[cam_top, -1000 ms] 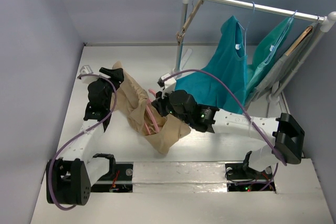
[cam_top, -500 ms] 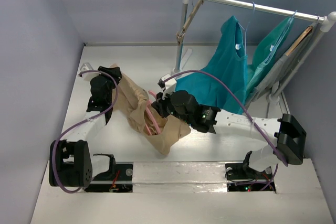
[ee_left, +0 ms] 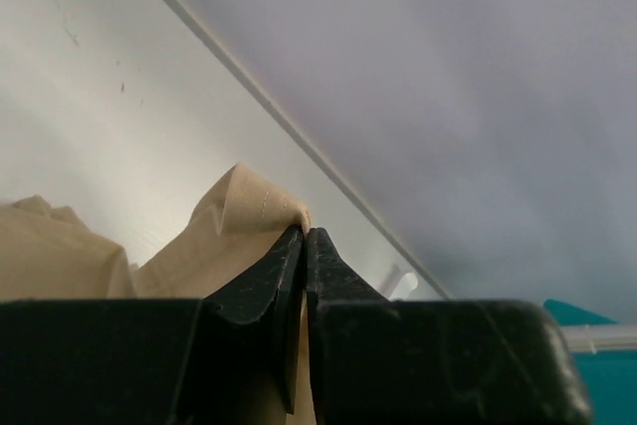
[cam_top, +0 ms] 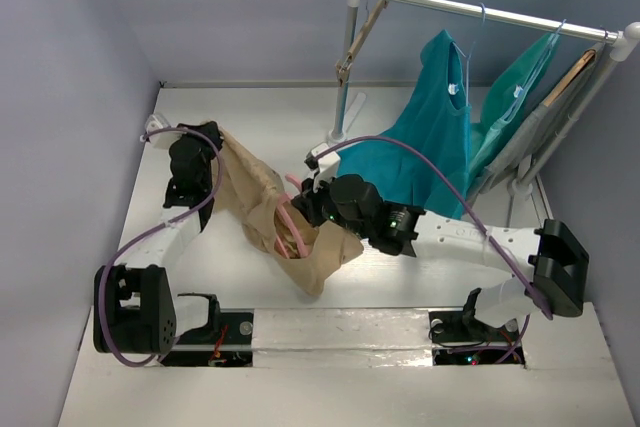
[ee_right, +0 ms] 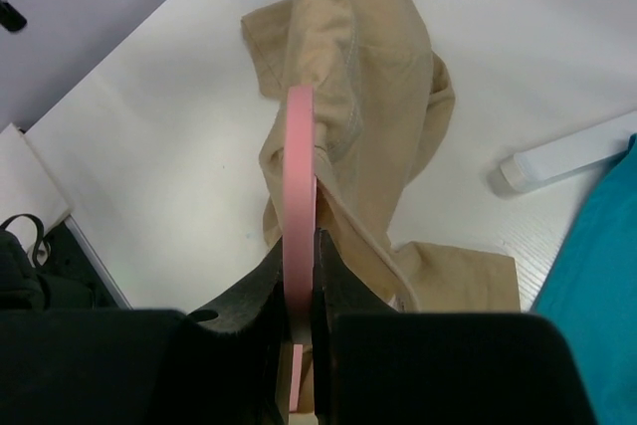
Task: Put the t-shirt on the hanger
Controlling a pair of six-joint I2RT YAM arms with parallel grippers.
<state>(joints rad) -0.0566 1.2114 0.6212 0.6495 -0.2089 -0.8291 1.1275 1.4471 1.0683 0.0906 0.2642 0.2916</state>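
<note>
- Soft, even, fairly bright light falls from overhead; the white tabletop [cam_top: 270, 112] reads bright and slightly washed out in the left wrist view.
- Shadows on it are faint and diffuse.
- The left claw [ee_left: 305, 238] and right claw [ee_right: 299, 251] look dark, near-silhouetted and slightly soft.

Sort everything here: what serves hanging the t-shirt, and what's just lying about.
In use: t-shirt, pinched by the left gripper; pink hanger, clamped in the right gripper.
Idle: teal garments, clothes rail, wooden hanger.
</note>
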